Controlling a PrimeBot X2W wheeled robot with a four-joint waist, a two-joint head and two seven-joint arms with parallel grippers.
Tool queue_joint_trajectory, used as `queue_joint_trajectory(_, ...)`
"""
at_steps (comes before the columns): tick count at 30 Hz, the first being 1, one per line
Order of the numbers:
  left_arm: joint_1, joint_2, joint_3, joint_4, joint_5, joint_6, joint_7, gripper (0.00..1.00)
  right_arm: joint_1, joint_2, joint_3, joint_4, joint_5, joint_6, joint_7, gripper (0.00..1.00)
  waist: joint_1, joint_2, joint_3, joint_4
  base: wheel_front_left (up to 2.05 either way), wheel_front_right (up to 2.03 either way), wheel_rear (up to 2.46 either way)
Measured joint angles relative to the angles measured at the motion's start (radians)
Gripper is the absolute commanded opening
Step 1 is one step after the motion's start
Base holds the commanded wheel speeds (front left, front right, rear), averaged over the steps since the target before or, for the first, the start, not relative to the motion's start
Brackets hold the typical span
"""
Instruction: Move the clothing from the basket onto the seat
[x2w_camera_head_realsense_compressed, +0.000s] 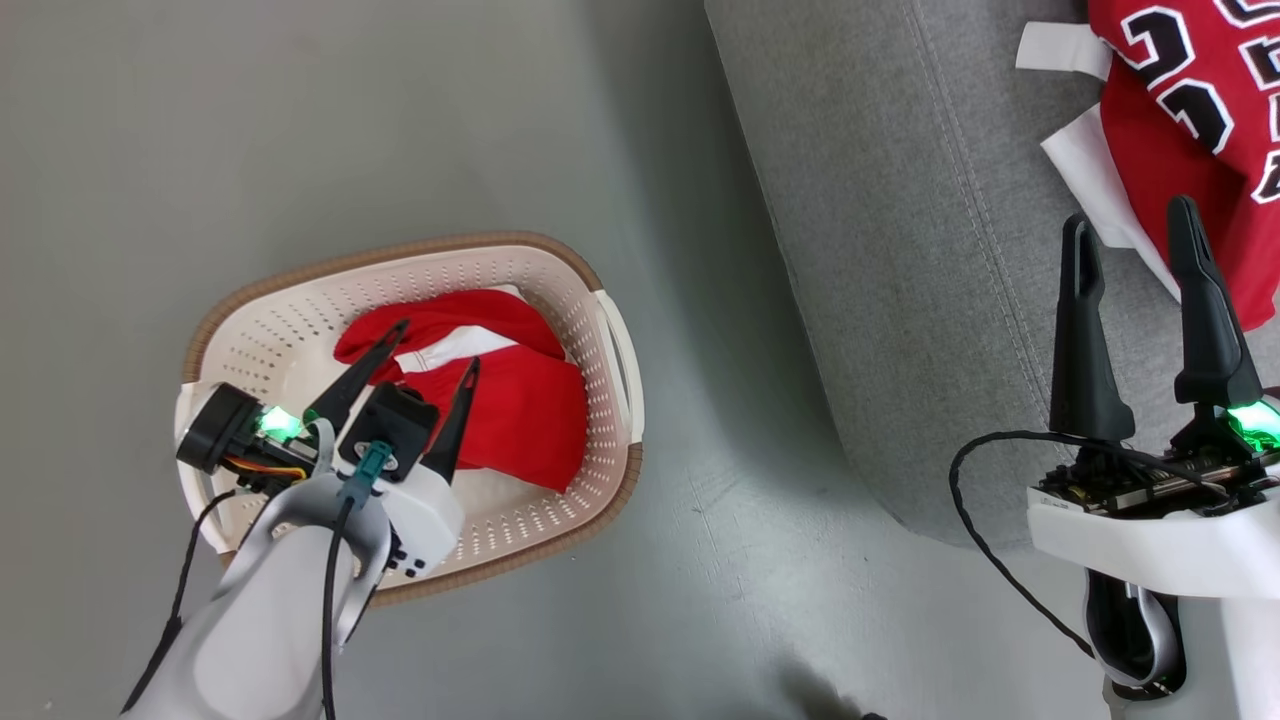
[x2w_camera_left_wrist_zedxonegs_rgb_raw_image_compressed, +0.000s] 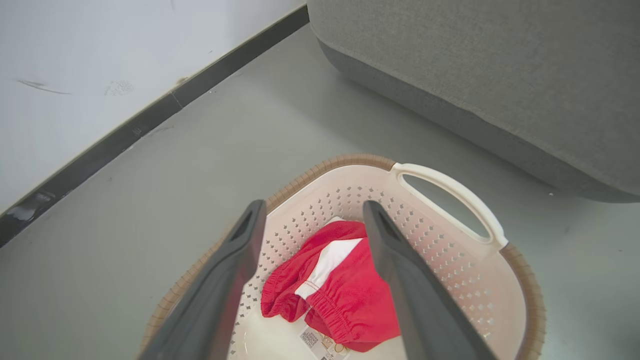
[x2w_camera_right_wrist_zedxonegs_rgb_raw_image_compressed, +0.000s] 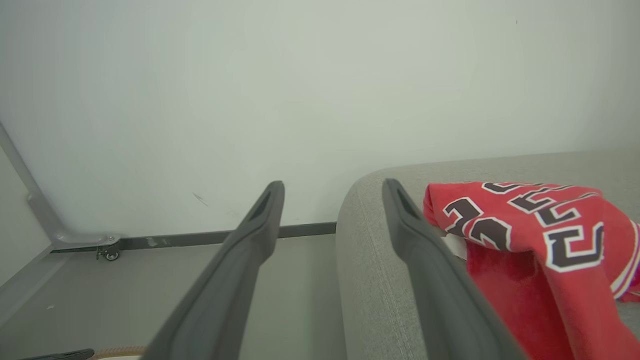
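On the grey floor (x2w_camera_head_realsense_compressed: 300, 120) at left, cream perforated plastic basket (x2w_camera_head_realsense_compressed: 290, 330) holds plain red white-striped garment (x2w_camera_head_realsense_compressed: 530, 420); left hand (x2w_camera_head_realsense_compressed: 437, 344) spread above it. At right, red numbered jersey (x2w_camera_head_realsense_compressed: 1180, 130) lies on grey fabric sofa (x2w_camera_head_realsense_compressed: 880, 250); right hand (x2w_camera_head_realsense_compressed: 1129, 210) spread beside it

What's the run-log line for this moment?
left pincer: open over basket | striped garment: in basket | jersey: on seat | right pincer: open, empty
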Motion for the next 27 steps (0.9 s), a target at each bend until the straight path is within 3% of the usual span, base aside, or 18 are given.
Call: queue_joint_trajectory(27,-0.083,0.038,0.033,0.205,-0.007,-0.026,0.105,1.0,-0.088,0.0,0.028,0.012,0.035,0.0,-0.012,1.0,0.0,0.0,0.16,-0.067,0.0,0.0,0.0)
